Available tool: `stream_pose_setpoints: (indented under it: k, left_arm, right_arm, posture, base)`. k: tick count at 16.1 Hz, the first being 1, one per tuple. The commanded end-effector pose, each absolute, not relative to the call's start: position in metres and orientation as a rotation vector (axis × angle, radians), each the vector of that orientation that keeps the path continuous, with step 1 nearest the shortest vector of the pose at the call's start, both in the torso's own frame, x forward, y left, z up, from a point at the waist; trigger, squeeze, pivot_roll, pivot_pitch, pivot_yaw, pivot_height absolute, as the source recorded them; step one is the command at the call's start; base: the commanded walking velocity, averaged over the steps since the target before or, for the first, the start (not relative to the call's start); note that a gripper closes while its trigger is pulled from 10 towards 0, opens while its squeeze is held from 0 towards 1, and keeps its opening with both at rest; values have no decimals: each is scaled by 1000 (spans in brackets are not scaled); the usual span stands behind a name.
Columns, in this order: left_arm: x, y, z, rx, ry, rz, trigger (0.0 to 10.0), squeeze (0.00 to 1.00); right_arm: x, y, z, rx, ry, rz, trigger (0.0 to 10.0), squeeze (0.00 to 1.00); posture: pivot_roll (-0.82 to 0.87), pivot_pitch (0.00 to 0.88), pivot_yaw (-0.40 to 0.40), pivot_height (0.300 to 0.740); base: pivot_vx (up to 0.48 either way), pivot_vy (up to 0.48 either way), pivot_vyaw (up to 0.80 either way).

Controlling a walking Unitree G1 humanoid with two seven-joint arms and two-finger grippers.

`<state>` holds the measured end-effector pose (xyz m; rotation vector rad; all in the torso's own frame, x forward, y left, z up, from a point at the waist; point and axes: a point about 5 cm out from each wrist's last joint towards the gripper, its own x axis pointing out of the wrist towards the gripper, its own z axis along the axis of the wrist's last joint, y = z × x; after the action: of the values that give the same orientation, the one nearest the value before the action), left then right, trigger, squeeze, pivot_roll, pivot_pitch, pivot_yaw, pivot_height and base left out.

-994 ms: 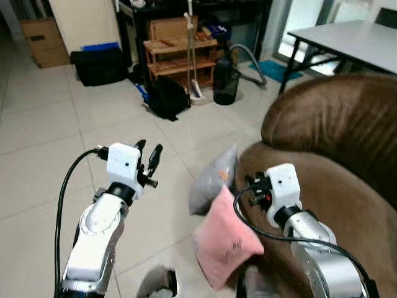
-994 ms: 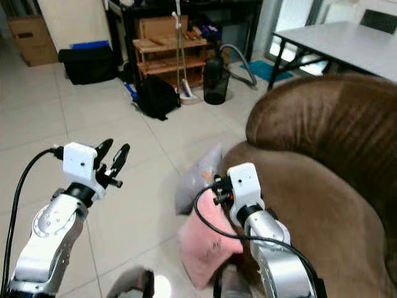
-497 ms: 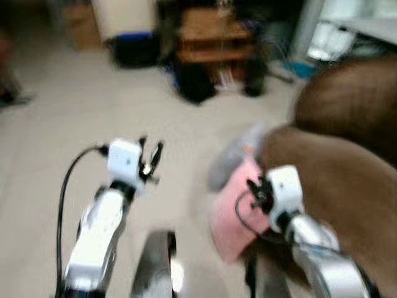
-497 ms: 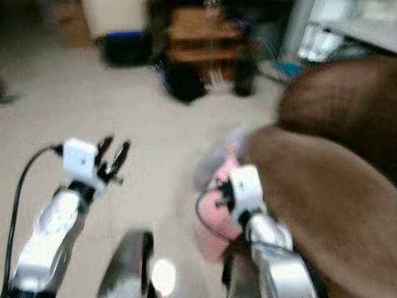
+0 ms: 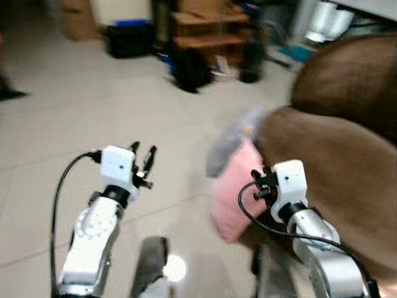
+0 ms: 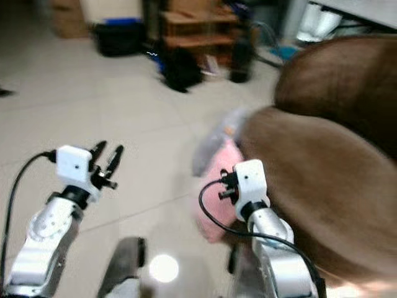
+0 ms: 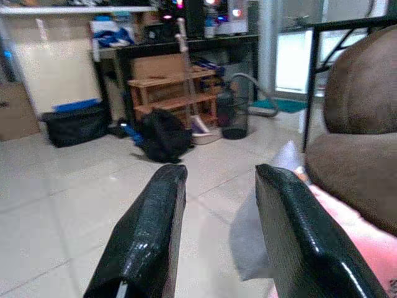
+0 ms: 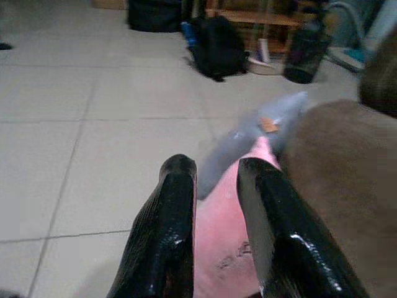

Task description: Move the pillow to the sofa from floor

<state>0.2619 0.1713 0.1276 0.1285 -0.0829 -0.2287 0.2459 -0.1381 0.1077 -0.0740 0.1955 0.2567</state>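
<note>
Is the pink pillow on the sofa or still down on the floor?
On the floor: the pink pillow stands leaning against the brown sofa front.

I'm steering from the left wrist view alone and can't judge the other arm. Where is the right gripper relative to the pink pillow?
Observer: The right gripper hangs just above the pink pillow, fingers open, holding nothing.
Operator: Is that pillow on the floor or up on the sofa?
Observer: It stands on the floor, leaning against the brown sofa.
Operator: And the grey thing beside it?
Observer: A grey pillow sits behind the pink one, also against the sofa.
Operator: Where's my left gripper, then?
Observer: The left gripper is raised over bare tiles, off to the pillows' left.
</note>
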Motion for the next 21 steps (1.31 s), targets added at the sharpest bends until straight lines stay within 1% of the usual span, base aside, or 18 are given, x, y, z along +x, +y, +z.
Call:
stream_pose_setpoints:
  k: [1,7,9,10,11,13,21]
  left_arm:
    - [264,168,130,116,-95,-232,10000,0]
    - [262,169,128,114,-89,-226,10000,0]
    - [262,169,126,113,-86,-229,10000,0]
    - [262,169,125,113,-83,-231,10000,0]
    - [262,169,125,114,-83,-233,10000,0]
    - [262,169,125,114,-85,-233,10000,0]
    - [261,168,122,113,-84,-242,10000,0]
  right_arm:
    - [249,-145,115,-56,160,236,10000,1000]
    - [245,-144,111,-66,190,277,10000,1000]
    - [244,-143,108,-99,216,294,10000,1000]
    - [244,-142,105,-122,234,303,10000,875]
    - [243,-141,103,-132,243,316,10000,0]
    - [241,-138,102,-140,254,348,10000,0]
    - [239,-134,98,-137,268,416,10000,0]
  posture:
    - [-10,23,9,561]
    - [-10,29,7,561]
    - [-11,29,7,561]
    - [-11,29,7,561]
    - [-11,29,7,561]
    - [-11,26,6,561]
    - [-10,10,4,481]
  base:
    - [364,0,0]
    - [358,0,0]
    - [343,0,0]
    - [341,0,0]
    - [341,0,0]
    - [339,0,0]
    - [329,0,0]
